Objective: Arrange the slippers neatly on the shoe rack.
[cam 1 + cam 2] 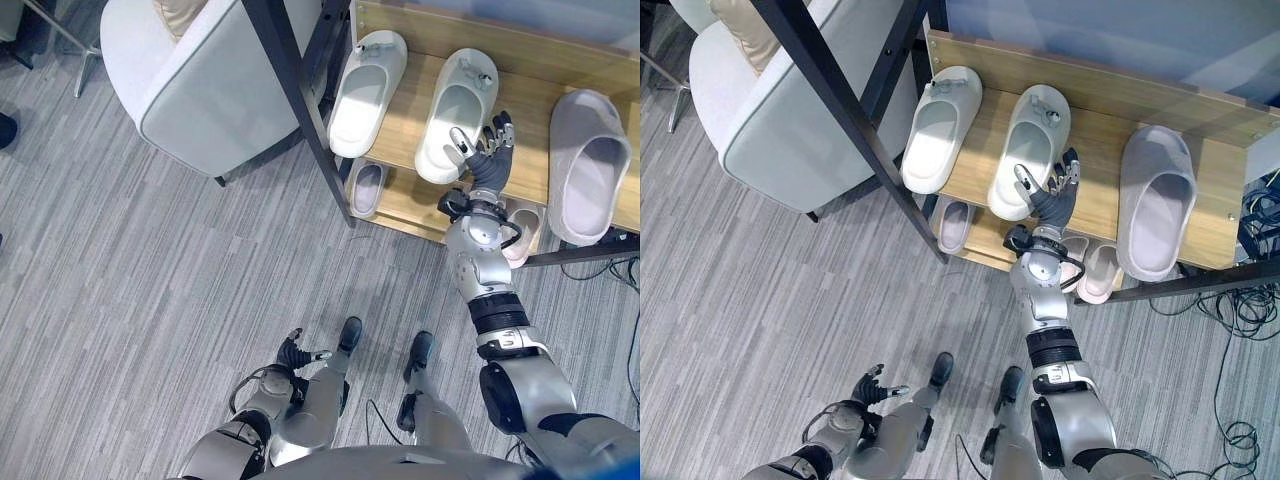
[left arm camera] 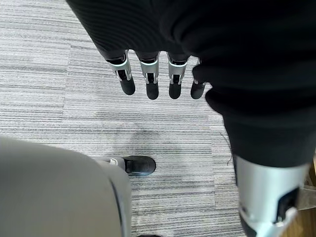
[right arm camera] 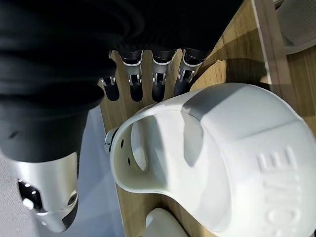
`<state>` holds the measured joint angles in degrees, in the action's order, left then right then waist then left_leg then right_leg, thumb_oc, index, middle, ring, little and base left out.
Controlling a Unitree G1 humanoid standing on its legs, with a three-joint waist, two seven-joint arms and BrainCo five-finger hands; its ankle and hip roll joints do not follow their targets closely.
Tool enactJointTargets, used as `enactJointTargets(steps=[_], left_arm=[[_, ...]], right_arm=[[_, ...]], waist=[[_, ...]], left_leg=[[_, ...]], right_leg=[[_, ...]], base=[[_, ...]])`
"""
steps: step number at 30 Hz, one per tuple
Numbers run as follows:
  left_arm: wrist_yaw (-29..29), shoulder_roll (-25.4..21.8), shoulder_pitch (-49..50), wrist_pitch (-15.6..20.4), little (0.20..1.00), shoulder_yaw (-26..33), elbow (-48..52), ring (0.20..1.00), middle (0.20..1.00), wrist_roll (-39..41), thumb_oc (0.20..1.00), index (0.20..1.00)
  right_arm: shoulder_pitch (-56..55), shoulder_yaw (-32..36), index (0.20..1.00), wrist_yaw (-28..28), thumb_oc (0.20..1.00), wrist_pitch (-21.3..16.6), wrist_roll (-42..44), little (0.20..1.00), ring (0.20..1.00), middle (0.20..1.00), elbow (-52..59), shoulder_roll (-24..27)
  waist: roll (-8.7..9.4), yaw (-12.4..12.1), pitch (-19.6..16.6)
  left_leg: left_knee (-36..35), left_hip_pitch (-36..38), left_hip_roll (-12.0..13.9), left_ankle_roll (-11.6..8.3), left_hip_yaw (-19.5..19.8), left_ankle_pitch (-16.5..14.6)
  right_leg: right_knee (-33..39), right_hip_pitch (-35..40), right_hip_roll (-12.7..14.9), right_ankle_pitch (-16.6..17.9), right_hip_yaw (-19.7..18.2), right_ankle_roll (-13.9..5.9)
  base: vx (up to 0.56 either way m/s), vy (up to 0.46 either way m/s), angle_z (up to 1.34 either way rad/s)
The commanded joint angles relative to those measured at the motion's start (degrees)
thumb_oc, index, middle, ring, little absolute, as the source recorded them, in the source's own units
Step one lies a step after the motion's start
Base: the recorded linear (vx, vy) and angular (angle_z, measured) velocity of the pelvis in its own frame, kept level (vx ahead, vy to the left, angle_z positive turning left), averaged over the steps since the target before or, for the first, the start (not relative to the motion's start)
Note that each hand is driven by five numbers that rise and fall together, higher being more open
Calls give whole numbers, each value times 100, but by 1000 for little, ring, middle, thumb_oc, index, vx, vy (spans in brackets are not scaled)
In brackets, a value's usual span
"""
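Note:
Two white slippers (image 1: 365, 90) (image 1: 455, 115) lie side by side, toes away from me, on the wooden top shelf (image 1: 530, 110) of the shoe rack. To their right on that shelf is a larger pale grey slipper (image 1: 588, 165). My right hand (image 1: 487, 152) is open at the right white slipper's heel end, thumb above its opening, fingers straight over the shelf. In the right wrist view that slipper (image 3: 222, 163) sits just below the straight fingers (image 3: 143, 81). Low beside my leg hangs my left hand (image 1: 295, 352), fingers (image 2: 148, 81) relaxed over the floor.
A small grey slipper (image 1: 367, 188) and a pink pair (image 1: 1095, 270) sit on the lower shelf. The rack's black frame post (image 1: 300, 100) slants beside a white armchair (image 1: 200, 80). Cables (image 1: 1250, 300) lie on the floor at right. A dark shoe (image 1: 5, 130) shows at far left.

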<state>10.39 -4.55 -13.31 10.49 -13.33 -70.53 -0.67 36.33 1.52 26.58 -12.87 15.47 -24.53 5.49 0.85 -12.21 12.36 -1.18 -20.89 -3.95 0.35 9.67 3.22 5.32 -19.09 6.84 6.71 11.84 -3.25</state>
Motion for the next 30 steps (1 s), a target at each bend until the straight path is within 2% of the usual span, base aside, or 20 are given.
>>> enactJointTargets(steps=[1, 6, 10, 13, 18, 21, 26, 30], left_arm=[[144, 67, -209, 9, 1000, -150, -388, 1000, 1000, 15, 1000, 1000], [210, 55, -266, 10, 1000, -103, -329, 1000, 1000, 21, 1000, 1000], [222, 96, -282, 12, 1000, -84, -298, 1000, 1000, -5, 1000, 1000], [205, 140, -208, 18, 1000, -109, -351, 1000, 1000, 16, 1000, 1000], [203, 137, -221, 15, 1000, -137, -391, 1000, 1000, 56, 1000, 1000], [175, 145, -232, 9, 1000, -174, -475, 1000, 1000, 143, 1000, 1000], [154, 141, -186, -9, 1000, -158, -518, 1000, 1000, 169, 1000, 1000], [146, 129, -170, -14, 1000, -130, -526, 1000, 1000, 186, 1000, 1000]], right_arm=[[189, -72, 1000, -113, 1000, 100, 5, 1000, 1000, 1000, 152, 8], [350, -32, 1000, 91, 1000, 193, -442, 1000, 1000, 1000, -66, 375], [601, 137, 1000, 394, 1000, 118, -756, 1000, 1000, 1000, -447, 669], [721, 265, 1000, 494, 1000, 93, -591, 1000, 1000, 1000, -679, 785], [821, 274, 1000, 419, 1000, 58, -304, 1000, 1000, 1000, -787, 794], [847, 280, 1000, 274, 1000, 35, 182, 1000, 1000, 1000, -749, 510], [630, 147, 1000, 63, 1000, 91, 185, 1000, 1000, 1000, -609, 293], [552, 70, 1000, 13, 1000, 154, 5, 1000, 1000, 1000, -618, 415]], waist=[[98, -284, 216], [78, -279, 274], [5, -291, 323], [-42, -309, 302], [-46, -345, 253], [-21, -349, 234], [15, -351, 224], [39, -349, 239]], left_leg=[[-382, 45, -49, -574, 190, -56], [-382, 39, -44, -568, 230, -57], [-382, 24, -49, -558, 244, -57], [-382, -14, -65, -556, 262, -45], [-382, -46, -90, -560, 283, -43], [-382, -48, -91, -564, 264, -40], [-382, -27, -96, -574, 285, -46], [-382, -24, -110, -572, 333, -49]], right_leg=[[-32, 1129, 119, 46, 59, -265], [-32, 1136, 122, 22, 101, -255], [-32, 1111, 122, 2, 86, -249], [-32, 1090, 131, -12, 97, -251], [-32, 1064, 139, -16, 118, -255], [-32, 1060, 138, -14, 103, -251], [-32, 1100, 145, -8, 135, -249], [-32, 1117, 152, -7, 169, -250]], base=[[-1, -16, 8], [-1, -2, 1], [-5, 8, 0], [-9, 28, 0], [0, 0, 0], [0, 0, 0], [0, 0, 0], [-2, 7, 7]])
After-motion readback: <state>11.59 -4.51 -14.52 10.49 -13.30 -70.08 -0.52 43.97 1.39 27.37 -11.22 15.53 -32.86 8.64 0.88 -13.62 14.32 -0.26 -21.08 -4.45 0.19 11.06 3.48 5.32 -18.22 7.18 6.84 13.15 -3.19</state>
